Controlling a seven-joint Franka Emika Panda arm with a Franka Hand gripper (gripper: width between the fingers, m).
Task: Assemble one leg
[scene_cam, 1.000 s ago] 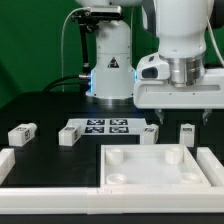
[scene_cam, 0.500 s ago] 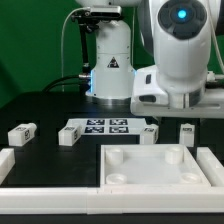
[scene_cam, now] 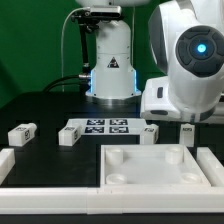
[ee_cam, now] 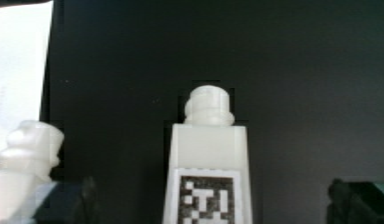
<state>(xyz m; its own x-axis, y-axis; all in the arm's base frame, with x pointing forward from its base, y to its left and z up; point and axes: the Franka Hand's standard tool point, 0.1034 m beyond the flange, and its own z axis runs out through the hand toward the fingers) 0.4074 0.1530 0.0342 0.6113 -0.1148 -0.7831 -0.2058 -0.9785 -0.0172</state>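
In the wrist view a white leg (ee_cam: 210, 165) with a black-and-white tag and a rounded peg end lies on the black table between my dark fingertips (ee_cam: 358, 198). My gripper (ee_cam: 210, 205) is open, with a gap on each side of the leg. A second leg (ee_cam: 25, 152) lies just beside it. In the exterior view several legs (scene_cam: 186, 132) (scene_cam: 150, 133) (scene_cam: 68, 135) (scene_cam: 20, 132) stand in a row. The arm's wrist (scene_cam: 195, 65) hangs over the right end of the row and hides the gripper.
The large white square piece with corner sockets (scene_cam: 155, 175) lies in front of the legs. The marker board (scene_cam: 105, 126) lies behind the row. White rails (scene_cam: 50, 195) run along the front edge. A white surface (ee_cam: 15, 60) shows at the wrist view's edge.
The arm has swung toward the exterior view's right and turned its wrist. The gripper body seen a second ago is now hidden behind the wrist. The legs have not moved.
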